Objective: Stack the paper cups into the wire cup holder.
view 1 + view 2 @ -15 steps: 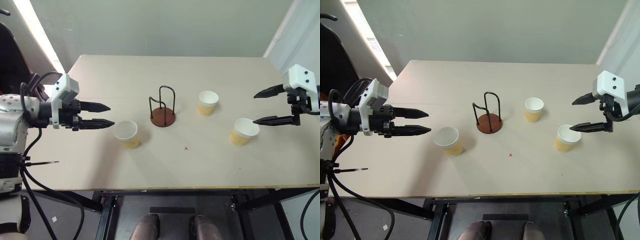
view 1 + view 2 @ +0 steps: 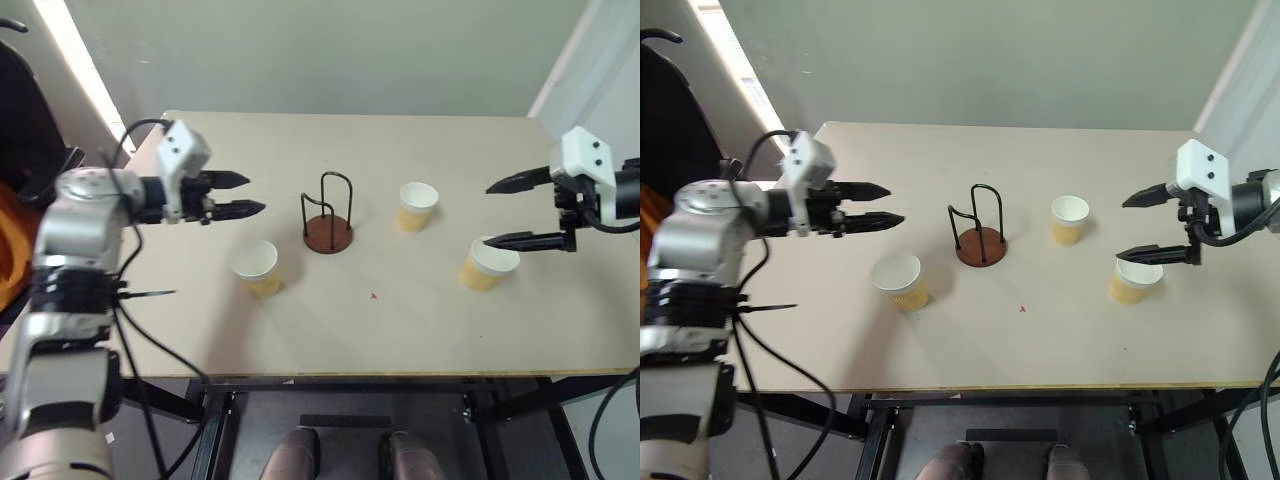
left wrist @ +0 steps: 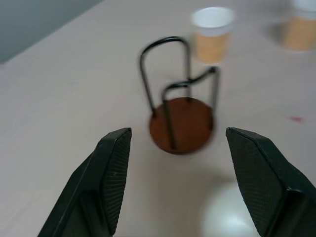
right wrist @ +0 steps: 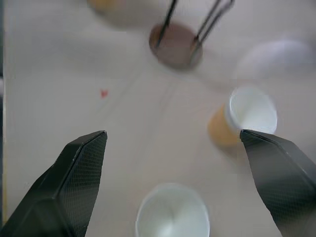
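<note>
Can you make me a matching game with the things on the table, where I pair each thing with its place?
Things:
1. holder
2. left cup
3. middle cup
4. right cup

Places:
A. under the open right gripper
B. between the holder and the right cup, farther back on the table
C. middle of the table, with no cup in it
D. in front of the open left gripper, nearer the table's front edge

Pairs: 1-C, 2-D, 3-B, 4-A
</note>
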Tool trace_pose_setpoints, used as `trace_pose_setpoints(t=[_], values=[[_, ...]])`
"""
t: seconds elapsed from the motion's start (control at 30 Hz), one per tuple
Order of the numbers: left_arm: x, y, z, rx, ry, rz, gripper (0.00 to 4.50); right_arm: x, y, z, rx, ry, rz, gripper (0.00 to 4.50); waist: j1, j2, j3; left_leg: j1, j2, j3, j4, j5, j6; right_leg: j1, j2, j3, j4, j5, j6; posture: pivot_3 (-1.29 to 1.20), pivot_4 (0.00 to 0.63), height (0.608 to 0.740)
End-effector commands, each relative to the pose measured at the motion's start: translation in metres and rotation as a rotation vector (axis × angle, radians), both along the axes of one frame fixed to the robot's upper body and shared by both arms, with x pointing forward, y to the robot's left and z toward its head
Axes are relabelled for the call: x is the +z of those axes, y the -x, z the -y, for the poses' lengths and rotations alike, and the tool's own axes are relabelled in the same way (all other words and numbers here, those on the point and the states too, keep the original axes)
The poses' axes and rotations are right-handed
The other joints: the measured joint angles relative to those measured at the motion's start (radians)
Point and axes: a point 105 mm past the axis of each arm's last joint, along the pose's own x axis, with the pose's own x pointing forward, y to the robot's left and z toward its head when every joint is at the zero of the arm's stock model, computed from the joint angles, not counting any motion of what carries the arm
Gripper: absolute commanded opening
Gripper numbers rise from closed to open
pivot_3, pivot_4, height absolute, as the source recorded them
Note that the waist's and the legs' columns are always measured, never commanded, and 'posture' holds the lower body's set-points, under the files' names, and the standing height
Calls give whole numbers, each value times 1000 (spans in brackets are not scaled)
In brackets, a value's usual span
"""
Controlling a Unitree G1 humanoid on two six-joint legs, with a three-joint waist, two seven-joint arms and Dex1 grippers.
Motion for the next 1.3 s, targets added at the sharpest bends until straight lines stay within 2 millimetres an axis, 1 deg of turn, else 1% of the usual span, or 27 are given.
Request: trace_pose_setpoints(t=[0.03,0.07,0.2,0.3,0.4,0.47,0.53,0.6,0.67,0.77,0.8,0.83,1.0,1.1,1.17,1.23,1.3], values=[[-5,-14,11,-3,-32,26,3253,19,-4,-21,-7,-56,115,4500,-7,0,0,0,0,0,1,0,0,0,0,0,0,2,3,0,150,740],[-9,-21,16,10,-32,25,3253,22,-8,-27,-18,-79,137,4500,-8,0,0,0,0,0,1,0,0,0,0,0,-1,5,8,0,150,740],[-24,-37,29,32,-89,31,3253,27,-21,-41,-74,-132,188,4500,-6,0,0,-2,1,0,1,0,0,-1,0,-1,-1,6,10,0,150,740],[-33,-50,33,86,-83,33,3253,28,-19,-48,-67,-145,193,4500,-3,0,0,-3,0,0,2,0,0,-1,0,-1,-2,6,10,0,150,740],[-41,-58,41,116,-67,26,3253,26,-16,-49,-64,-135,193,4500,3,0,0,-5,0,0,3,0,-1,-1,0,-1,-5,6,10,0,150,740],[-39,-62,48,129,-24,29,3253,27,-15,-46,-72,-129,193,4500,6,0,0,-6,0,0,3,1,-1,-1,0,-2,-8,6,11,0,150,740],[-37,-66,53,146,7,36,2893,28,-15,-44,-80,-124,197,4500,8,0,0,-7,0,0,4,1,-3,-1,0,-2,-10,7,12,0,150,740],[-38,-68,59,150,19,36,2386,29,-15,-42,-87,-120,200,4500,9,0,0,-9,-1,1,5,1,-3,-1,0,-2,-12,8,14,0,150,740],[-39,-69,65,147,26,37,1625,28,-14,-42,-90,-121,195,4500,10,0,0,-10,-1,1,7,1,-2,-1,0,-2,-13,8,15,0,150,740],[-39,-70,70,153,43,41,560,21,-8,-42,-61,-96,162,4500,11,0,0,-10,-1,2,8,1,-2,-1,0,-1,-14,9,16,0,150,740],[-39,-71,71,153,45,42,123,18,-6,-42,-53,-88,159,4500,11,0,0,-11,-1,3,8,1,-2,0,0,-1,-14,9,16,0,150,740],[-39,-71,71,153,46,43,56,17,-6,-42,-54,-85,158,4500,12,0,0,-11,-1,3,9,1,-2,0,0,-1,-14,9,16,0,150,740],[-36,-69,74,126,65,40,56,16,-7,-39,-72,-83,162,4500,11,0,0,-10,-1,5,10,1,-1,0,1,3,-13,10,19,0,150,740],[-32,-64,79,61,76,31,56,16,-6,-36,-73,-74,159,4500,11,0,0,-10,-1,6,10,1,-1,-1,2,5,-14,11,20,0,150,740],[-25,-57,85,-15,99,17,56,14,-1,-33,-58,-57,136,4500,12,0,0,-10,-1,6,10,0,0,-1,2,6,-14,11,20,0,150,740],[-18,-46,96,-128,103,-1,56,8,11,-28,-13,-20,78,4500,18,0,0,-11,-1,6,10,0,0,-1,2,6,-14,11,20,0,150,740],[-18,-30,108,-255,72,-25,56,0,24,-22,27,30,29,4500,23,0,0,-12,-2,6,11,0,0,-1,3,7,-15,10,22,0,150,740]])
